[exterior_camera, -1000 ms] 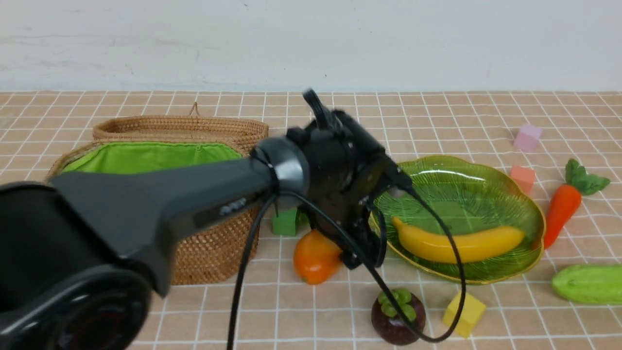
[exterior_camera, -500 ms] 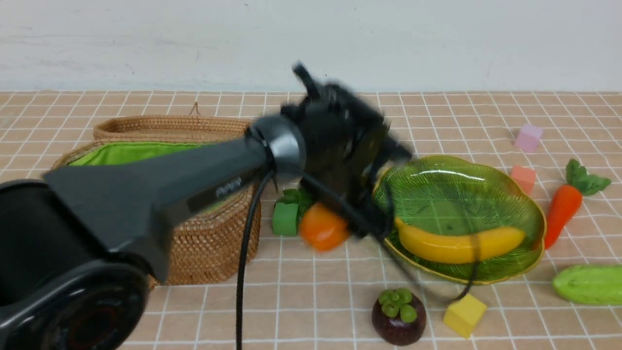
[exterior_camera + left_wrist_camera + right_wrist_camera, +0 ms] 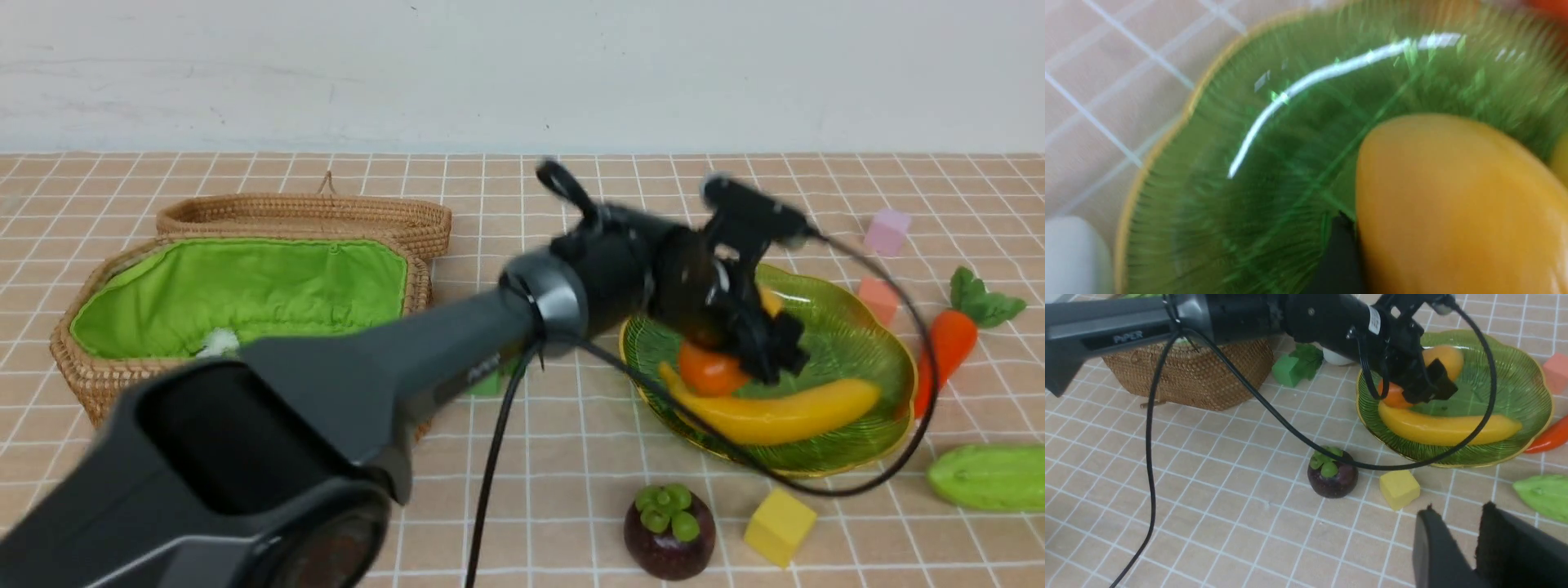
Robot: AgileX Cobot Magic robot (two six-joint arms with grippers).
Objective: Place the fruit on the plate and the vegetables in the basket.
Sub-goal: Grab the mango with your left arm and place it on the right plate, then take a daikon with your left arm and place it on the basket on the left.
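In the right wrist view, we can read one word: "PiPER", in pale grey letters (image 3: 1128, 336) along the dark side of the left arm (image 3: 1094, 324). A white sticker (image 3: 1374, 319) near that arm's wrist carries tiny print that we cannot make out. In the front view, the same arm's lettering (image 3: 483, 372) is too blurred to read.

This looks like a robot test bench in a lab corner, not a home. A bare white wall (image 3: 522, 73) backs a tabletop (image 3: 571, 490) covered in a peach tile pattern. On it sit toy foods such as a mangosteen (image 3: 669, 531) and small coloured blocks like a yellow cube (image 3: 780, 527). A black robot arm (image 3: 392, 367) trails a loose cable (image 3: 488, 474) above it.
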